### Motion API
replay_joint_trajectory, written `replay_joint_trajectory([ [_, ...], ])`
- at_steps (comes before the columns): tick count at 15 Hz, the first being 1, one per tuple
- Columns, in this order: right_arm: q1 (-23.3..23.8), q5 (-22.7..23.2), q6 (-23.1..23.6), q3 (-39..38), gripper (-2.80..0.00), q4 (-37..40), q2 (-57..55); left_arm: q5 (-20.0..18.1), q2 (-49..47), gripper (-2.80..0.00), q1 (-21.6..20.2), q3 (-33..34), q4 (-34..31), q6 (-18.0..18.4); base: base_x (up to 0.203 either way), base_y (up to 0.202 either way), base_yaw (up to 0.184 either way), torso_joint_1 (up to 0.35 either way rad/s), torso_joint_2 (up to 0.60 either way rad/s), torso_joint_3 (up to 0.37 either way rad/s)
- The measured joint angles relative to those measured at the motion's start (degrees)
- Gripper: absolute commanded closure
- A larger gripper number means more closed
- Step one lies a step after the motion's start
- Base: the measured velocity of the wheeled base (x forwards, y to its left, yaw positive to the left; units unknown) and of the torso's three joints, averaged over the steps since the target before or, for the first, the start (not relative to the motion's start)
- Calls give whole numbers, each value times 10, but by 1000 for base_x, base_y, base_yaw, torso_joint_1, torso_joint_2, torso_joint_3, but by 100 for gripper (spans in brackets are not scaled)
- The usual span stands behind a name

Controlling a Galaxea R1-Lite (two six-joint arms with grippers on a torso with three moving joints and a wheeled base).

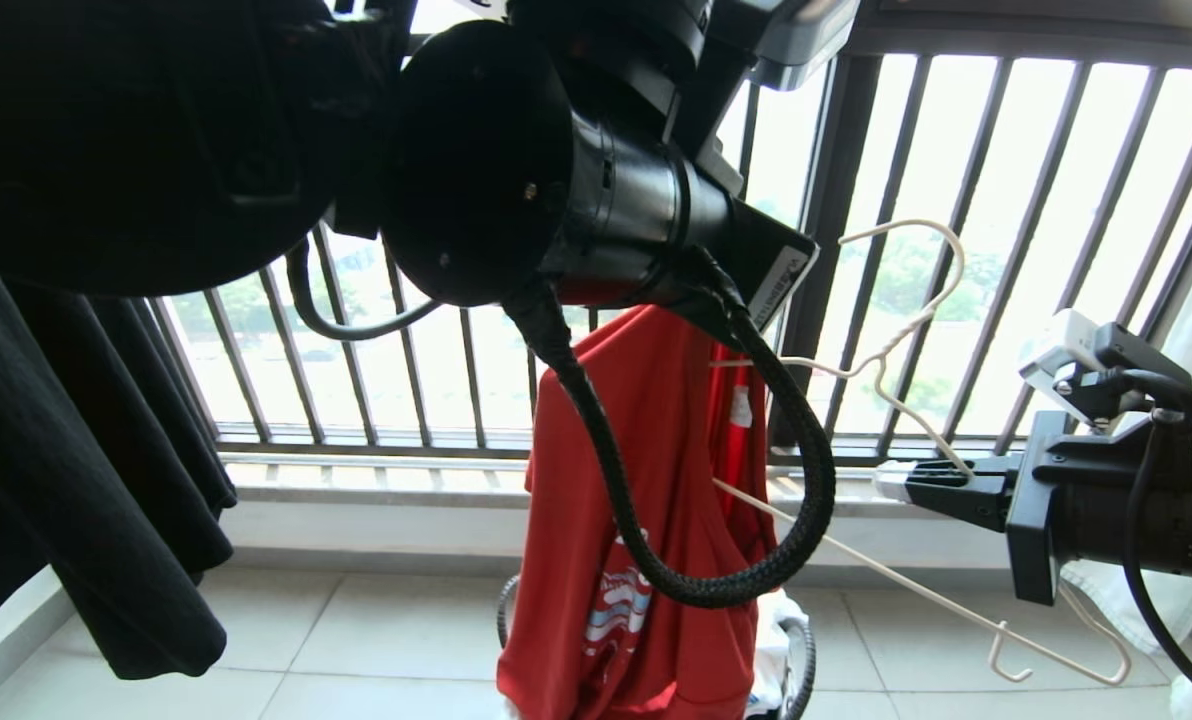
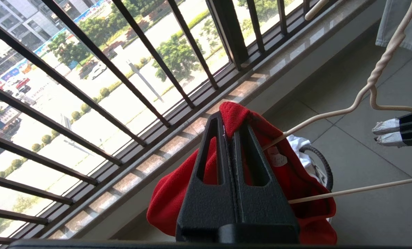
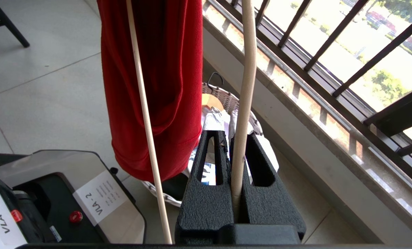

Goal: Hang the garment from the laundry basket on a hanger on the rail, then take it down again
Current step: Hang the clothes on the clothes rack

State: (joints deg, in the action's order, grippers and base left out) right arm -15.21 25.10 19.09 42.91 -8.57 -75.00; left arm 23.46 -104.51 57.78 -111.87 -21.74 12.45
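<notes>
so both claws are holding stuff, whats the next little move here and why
Probably pull the red T-shirt off the hanger. The left claw is shut on the shirt's fabric, holding it up above the laundry basket, and the right claw is shut on the hanger. Only one hanger arm still reaches into the shirt; the other end sticks out bare.
</notes>
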Motion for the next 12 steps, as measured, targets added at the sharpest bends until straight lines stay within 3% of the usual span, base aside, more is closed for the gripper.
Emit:
replay_joint_trajectory([
  [7, 0, 0, 0, -1, 0, 1, 1, 27, 20, 0, -65, 0, 32, 59, 0, 0, 0, 0, 0, 0],
  [12, 1, 0, -2, 1, 0, -2, 3, 28, 24, 0, -81, 0, 29, 68, 0, 0, 0, 0, 0, 0],
])
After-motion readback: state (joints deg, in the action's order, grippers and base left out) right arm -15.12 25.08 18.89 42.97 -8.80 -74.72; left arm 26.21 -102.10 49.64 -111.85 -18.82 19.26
